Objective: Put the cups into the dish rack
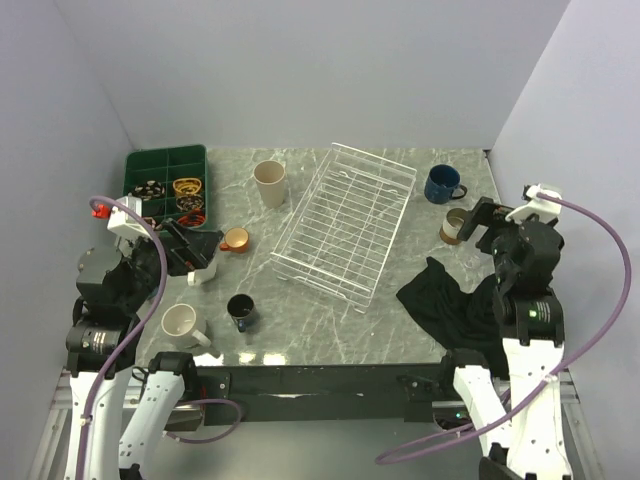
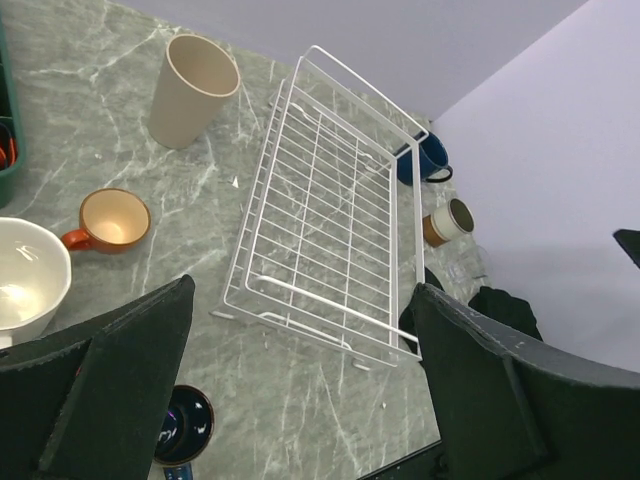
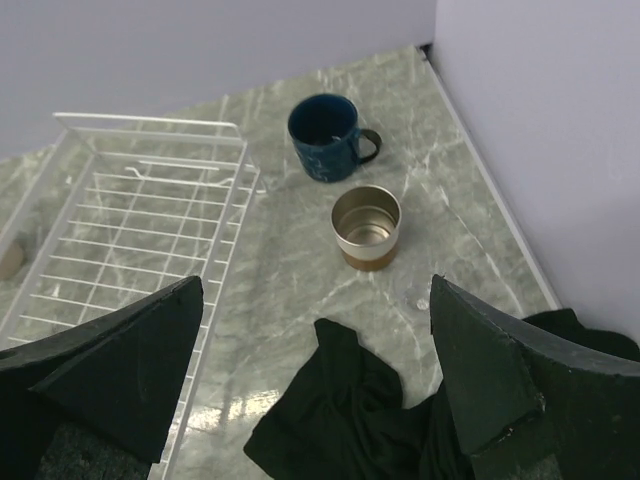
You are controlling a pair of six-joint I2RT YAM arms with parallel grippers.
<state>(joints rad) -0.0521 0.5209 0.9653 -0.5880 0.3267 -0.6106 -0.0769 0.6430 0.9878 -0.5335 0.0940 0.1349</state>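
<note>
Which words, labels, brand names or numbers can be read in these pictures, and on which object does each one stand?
None: no text can be read in any view.
The dark blue mug and the beige tumbler look plain.
The dish rack, the green tray and the black cloth show no print.
If the arms carry any marking, it is too small to read.

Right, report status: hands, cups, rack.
Left hand open, right hand open, nothing held. White wire dish rack empty; seven cups out on grey marble table. Black cloth beside rack, not blocking.
</note>
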